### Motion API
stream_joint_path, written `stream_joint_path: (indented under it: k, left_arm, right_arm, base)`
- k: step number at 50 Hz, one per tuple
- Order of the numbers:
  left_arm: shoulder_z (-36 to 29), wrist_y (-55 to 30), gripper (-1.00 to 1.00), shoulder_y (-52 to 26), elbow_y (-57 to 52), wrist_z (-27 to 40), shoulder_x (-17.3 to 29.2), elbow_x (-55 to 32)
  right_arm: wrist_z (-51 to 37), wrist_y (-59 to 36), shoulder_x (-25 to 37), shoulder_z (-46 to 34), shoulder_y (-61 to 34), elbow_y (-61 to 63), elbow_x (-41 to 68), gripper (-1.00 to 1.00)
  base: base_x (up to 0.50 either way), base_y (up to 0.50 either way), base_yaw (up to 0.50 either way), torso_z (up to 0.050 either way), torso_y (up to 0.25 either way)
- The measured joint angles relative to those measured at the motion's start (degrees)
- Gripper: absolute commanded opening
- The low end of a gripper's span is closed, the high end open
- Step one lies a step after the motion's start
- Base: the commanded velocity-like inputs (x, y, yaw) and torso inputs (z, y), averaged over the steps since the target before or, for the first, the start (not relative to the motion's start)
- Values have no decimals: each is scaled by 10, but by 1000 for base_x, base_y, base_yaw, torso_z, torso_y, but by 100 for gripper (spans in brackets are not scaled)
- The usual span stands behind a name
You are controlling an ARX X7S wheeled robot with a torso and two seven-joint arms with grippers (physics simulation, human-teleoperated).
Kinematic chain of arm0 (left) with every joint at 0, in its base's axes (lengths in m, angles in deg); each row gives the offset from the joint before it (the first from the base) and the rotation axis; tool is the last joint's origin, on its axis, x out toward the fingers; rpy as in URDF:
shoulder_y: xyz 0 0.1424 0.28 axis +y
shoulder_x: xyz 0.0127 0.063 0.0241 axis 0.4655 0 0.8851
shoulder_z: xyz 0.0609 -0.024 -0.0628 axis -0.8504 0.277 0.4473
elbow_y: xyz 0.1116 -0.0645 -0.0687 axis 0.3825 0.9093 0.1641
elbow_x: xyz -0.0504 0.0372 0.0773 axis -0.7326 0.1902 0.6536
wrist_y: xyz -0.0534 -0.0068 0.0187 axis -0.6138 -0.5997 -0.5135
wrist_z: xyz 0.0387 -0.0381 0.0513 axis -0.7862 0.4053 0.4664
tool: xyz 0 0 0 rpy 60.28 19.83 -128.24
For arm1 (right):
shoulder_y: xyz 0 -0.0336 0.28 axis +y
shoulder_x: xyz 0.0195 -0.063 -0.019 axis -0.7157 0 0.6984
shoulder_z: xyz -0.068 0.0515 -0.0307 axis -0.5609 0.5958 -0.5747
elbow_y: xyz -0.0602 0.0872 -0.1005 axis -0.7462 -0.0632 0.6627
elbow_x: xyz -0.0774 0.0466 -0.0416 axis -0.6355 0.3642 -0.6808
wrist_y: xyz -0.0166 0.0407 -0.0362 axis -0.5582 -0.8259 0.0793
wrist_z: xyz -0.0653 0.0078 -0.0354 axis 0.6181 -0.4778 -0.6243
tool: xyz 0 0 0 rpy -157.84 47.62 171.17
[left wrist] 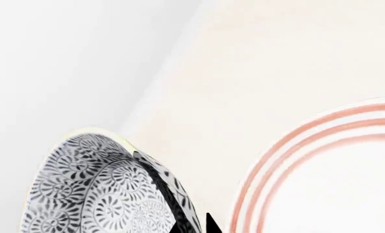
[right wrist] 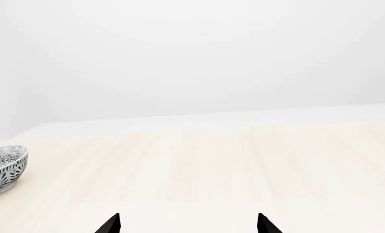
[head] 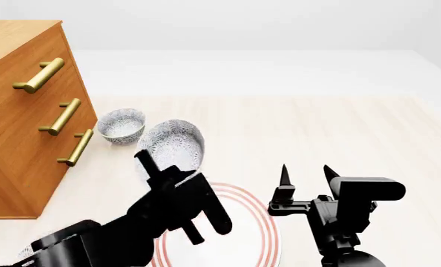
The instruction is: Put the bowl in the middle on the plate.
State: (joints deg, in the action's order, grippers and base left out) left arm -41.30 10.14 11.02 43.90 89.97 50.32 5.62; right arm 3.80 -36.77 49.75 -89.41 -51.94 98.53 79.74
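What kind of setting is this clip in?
Probably a bare simulated home room: a pale wood floor, a wooden drawer chest with brass handles, patterned bowls and a red-ringed plate set out.

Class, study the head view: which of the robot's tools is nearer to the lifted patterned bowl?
Left. The left tool grips the tilted bowl by its rim, above the plate. The right tool is open and apart, across the plate.

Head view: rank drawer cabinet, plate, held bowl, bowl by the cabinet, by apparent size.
1. Drawer cabinet, cropped by the frame.
2. Plate, partly hidden by the left arm.
3. Held bowl, lifted nearer the camera, so it looks bigger.
4. Bowl by the cabinet.
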Motion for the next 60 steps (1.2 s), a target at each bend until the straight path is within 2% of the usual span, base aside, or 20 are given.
stream_joint_path:
  k: [15, 25, 35, 60]
  left_arm:
    - [-189, -34, -100, -54, -136, -28, 19, 65]
    - [-271, -47, -100, -98, -175, -50, 19, 92]
    - [-316, -43, -100, -134, -175, -78, 13, 102]
    - [-372, -16, -100, -170, -107, -129, -12, 110]
  right_arm:
    - [-4, 2, 2, -3, -1, -3, 3, 100]
    - [-6, 5, 3, -5, -2, -6, 5, 100]
    - [-6, 10, 4, -6, -1, -10, 7, 100]
    - [-11, 19, 9, -8, 2, -14, 14, 100]
  base:
    - [0, 0, 0, 0, 0]
    - [0, 0, 0, 0, 0]
    - [0, 0, 0, 0, 0]
    - [0, 0, 0, 0, 0]
